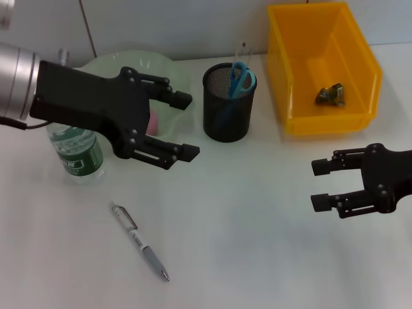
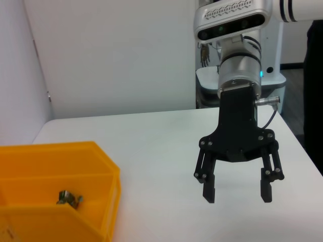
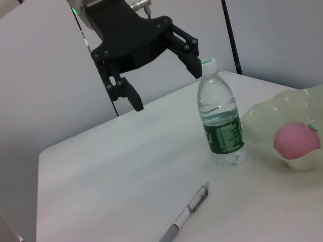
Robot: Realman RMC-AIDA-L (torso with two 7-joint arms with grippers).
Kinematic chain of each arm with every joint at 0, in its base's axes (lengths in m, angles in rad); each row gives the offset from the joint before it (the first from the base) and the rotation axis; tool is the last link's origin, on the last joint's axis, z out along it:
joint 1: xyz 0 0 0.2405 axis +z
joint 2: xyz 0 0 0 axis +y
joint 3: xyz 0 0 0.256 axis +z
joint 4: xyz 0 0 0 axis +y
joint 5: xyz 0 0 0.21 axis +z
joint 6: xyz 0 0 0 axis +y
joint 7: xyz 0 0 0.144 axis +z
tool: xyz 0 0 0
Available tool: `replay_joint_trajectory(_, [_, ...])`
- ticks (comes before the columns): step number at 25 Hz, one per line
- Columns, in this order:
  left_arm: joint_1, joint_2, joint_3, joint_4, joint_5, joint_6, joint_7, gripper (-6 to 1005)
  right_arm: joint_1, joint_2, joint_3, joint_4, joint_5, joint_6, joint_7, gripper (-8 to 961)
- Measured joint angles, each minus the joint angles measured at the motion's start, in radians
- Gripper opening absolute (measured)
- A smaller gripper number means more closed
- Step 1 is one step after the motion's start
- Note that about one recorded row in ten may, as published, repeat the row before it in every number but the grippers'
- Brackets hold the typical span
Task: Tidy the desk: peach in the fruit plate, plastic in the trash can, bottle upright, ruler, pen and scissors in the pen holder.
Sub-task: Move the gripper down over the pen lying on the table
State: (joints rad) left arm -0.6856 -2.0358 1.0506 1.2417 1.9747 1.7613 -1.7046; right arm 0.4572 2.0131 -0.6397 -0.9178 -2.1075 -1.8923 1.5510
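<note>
White laminate carries nearly everything we need, and most of it already sits where the task wants it. The peach (image 3: 296,140) lies in the pale green fruit plate (image 1: 168,67), the bottle (image 1: 76,151) stands upright just beside that plate, and the crumpled plastic (image 1: 329,95) rests in the yellow trash can (image 1: 360,58). Blue-handled scissors (image 1: 239,78) stand in the black mesh pen holder (image 1: 228,116), along with a thin clear strip we take for the ruler.

What remains, by our reckoning, is the pen (image 1: 140,241), lying flat on the tabletop (image 1: 257,244) well apart from the holder. Our left gripper (image 1: 187,125) hovers above the bottle and plate with jaws wide and empty, likely the arm nearest the pen. Our right gripper (image 1: 320,185) hangs near the trash can, jaws wide too, holding nothing.

Plain grey-white walls close in the room behind the tabletop.
</note>
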Motion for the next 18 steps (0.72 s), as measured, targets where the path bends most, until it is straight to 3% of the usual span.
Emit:
replay_joint_trajectory(9, [-0.087, 0.009, 0.009, 0.042, 0.096, 0.016, -0.024, 814, 0.009, -0.007, 0.007, -0.002, -0.004, 0.015, 0.022, 768])
replay_joint_trajectory(12, [-0.148, -0.009, 0.012, 0.077, 0.191, 0.054, -0.058, 814, 0.011, -0.010, 0.015, -0.003, -0.006, 0.017, 0.026, 768])
replay_joint_trajectory(13, [-0.185, -0.026, 0.026, 0.107, 0.238, 0.084, -0.057, 814, 0.012, -0.011, 0.015, -0.003, -0.007, 0.019, 0.027, 768])
replay_joint_trajectory(18, [-0.248, -0.028, 0.116, 0.130, 0.285, 0.100, -0.060, 814, 0.022, -0.018, 0.017, -0.003, -0.018, 0.026, 0.050, 769])
